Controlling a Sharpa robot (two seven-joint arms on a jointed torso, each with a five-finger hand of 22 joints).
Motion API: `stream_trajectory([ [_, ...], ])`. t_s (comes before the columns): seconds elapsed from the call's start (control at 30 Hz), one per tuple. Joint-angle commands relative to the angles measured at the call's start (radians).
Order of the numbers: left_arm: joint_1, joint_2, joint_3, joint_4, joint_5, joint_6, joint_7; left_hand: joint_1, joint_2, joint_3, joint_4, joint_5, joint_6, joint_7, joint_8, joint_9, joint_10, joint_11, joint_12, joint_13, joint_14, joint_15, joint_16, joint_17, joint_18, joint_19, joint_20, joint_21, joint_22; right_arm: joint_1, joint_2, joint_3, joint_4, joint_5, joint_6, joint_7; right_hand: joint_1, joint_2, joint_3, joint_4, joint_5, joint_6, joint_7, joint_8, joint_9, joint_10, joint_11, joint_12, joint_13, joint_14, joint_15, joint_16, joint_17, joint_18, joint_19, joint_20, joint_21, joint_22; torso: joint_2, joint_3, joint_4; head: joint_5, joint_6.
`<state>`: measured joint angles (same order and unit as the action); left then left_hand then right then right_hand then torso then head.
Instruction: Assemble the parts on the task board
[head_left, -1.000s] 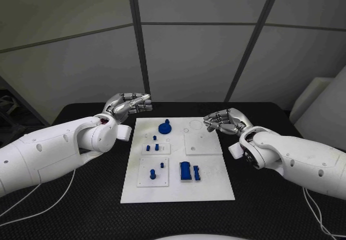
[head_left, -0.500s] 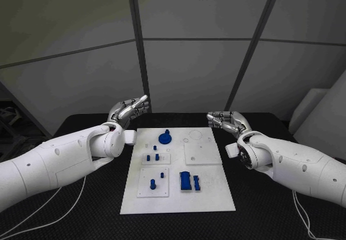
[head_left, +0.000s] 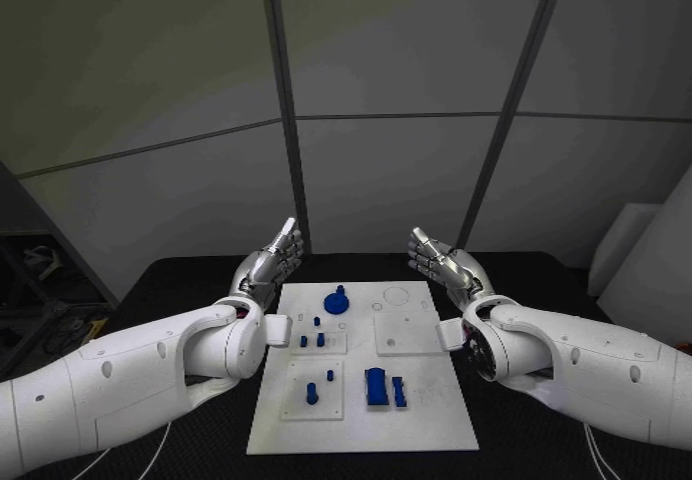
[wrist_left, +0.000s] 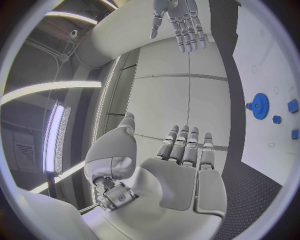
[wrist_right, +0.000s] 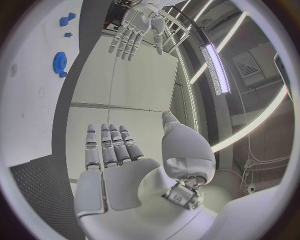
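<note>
Above the task board (head_left: 433, 420), I see my left hand (head_left: 274, 262) and right hand (head_left: 444, 264) raised on either side, fingers straight, spread, holding nothing.

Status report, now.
Left hand open, right hand open, both raised off the board. Blue parts untouched. Nothing in the way.

Both arms are up over the task board (head_left: 364, 420): left robot hand (head_left: 274, 262) and right robot hand (head_left: 443, 264) flank its far end, fingers straight, holding nothing.
</note>
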<state>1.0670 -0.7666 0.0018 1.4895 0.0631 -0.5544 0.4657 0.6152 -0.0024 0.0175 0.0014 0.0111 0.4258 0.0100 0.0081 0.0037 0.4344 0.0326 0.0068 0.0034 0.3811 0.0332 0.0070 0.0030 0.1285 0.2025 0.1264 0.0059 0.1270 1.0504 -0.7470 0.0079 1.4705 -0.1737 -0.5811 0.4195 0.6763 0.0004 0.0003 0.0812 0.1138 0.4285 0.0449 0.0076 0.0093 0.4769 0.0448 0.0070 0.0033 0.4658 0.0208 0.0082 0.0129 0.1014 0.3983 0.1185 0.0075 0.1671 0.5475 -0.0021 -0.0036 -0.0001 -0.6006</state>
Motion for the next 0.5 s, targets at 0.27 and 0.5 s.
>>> stream_trajectory([
  [0.27, -0.017, -0.013, -0.002, 0.08, -0.063, -0.216, 0.054, -0.305, 0.002, -0.017, -0.001, -0.011, -0.21, -0.01, -0.008, -0.004, -0.215, -0.033, -0.007, -0.003, -0.189, -0.033, -0.007, -0.003, -0.038, -0.101, -0.126, -0.006, -0.127, 0.0, -0.033, -0.008, 0.1, 0.174, -0.189, 0.1, -0.333, 0.0, 0.0, -0.081, -0.114, -0.211, -0.045, -0.008, -0.009, -0.235, -0.045, -0.007, -0.003, -0.23, -0.021, -0.008, -0.013, -0.101, -0.195, -0.118, -0.008, -0.082, -0.003, 0.0021, 0.0036, 0.0, 0.001],
  [0.5, -0.017, -0.013, -0.002, 0.08, -0.063, -0.216, 0.054, -0.38, 0.002, -0.017, -0.001, -0.011, -0.263, -0.01, -0.008, -0.004, -0.268, -0.033, -0.007, -0.003, -0.236, -0.033, -0.007, -0.003, -0.038, -0.129, -0.126, -0.006, -0.127, 0.0, -0.033, -0.008, 0.1, 0.174, -0.189, 0.1, -0.412, 0.0, 0.0, -0.081, -0.114, -0.262, -0.045, -0.008, -0.009, -0.291, -0.045, -0.007, -0.003, -0.285, -0.021, -0.008, -0.013, -0.101, -0.241, -0.118, -0.008, -0.167, -0.003, 0.0021, 0.0036, 0.0, 0.001],
])
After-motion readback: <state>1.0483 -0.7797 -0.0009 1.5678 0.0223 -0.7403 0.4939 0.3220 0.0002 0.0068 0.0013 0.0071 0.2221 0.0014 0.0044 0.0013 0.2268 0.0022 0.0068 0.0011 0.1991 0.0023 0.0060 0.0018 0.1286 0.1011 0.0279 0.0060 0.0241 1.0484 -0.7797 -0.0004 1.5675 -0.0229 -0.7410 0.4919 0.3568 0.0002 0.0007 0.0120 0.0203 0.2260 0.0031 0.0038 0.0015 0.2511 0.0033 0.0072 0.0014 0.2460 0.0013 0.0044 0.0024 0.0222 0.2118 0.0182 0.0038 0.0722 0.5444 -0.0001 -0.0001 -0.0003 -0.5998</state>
